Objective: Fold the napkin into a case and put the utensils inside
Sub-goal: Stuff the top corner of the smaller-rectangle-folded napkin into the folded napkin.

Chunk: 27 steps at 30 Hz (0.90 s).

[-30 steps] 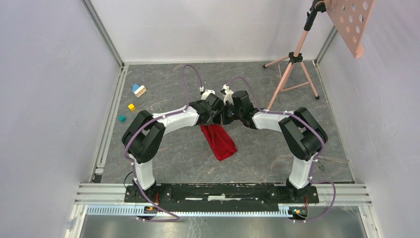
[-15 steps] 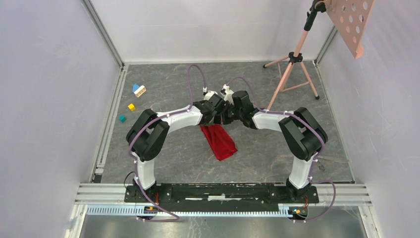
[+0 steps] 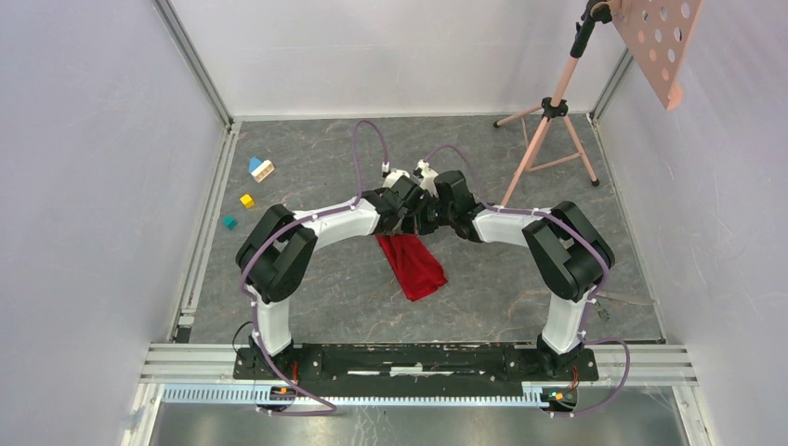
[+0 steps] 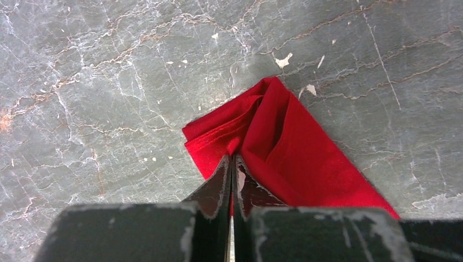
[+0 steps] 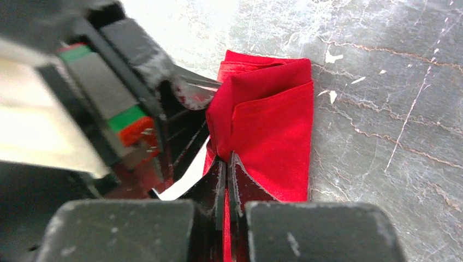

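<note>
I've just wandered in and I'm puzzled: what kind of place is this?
Probably a robotics test booth: two robot arms bolted to a metal rail, plain white walls closing in the table, and a tripod at the back.

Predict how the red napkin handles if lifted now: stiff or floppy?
Likely floppy: the napkin shows soft creases and thin layers, so it should drape below the left pincer and right pincer. Probably light, being so thin. Folds may slip open, since both pinch only one end.
</note>
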{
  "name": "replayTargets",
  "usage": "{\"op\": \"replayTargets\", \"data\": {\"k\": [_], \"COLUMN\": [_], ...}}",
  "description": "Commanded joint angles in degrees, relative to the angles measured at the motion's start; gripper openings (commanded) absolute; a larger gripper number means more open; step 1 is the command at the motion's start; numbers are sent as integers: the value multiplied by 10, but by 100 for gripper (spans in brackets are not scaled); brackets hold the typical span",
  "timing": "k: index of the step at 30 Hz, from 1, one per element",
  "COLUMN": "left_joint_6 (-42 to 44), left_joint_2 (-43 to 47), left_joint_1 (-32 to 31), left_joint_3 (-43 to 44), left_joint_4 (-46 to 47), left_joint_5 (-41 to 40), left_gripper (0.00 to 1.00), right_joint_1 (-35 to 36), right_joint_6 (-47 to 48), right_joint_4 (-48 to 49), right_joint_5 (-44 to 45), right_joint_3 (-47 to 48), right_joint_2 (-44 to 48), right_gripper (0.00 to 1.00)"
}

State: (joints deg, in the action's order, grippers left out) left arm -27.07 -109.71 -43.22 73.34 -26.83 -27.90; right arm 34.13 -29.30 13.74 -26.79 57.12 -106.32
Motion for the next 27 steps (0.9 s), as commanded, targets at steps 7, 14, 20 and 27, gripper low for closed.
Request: {"op": "replayTargets", "data": {"k": [7,14,20,27], "left_joint_6": [8,-17,-27,-44], "left_joint_2": [82,119,143,153], "left_joint_1": [10,36,64,78], "left_joint_3": [-56,-118,-153,-178], "left_joint_4": [70,131,168,200], "left_joint_5": [41,100,141,183], "left_gripper": [2,2,2,2], "right_joint_1": [36,71,101,110], "right_joint_6": [62,68,83,85], "right_joint_4": [-64,-112,-174,-125], "right_joint_5": [69,146,211,194], "right_joint_3": [40,66,87,78], "right_joint_2": [16,0,3,-30], "right_gripper": [1,0,0,0]}}
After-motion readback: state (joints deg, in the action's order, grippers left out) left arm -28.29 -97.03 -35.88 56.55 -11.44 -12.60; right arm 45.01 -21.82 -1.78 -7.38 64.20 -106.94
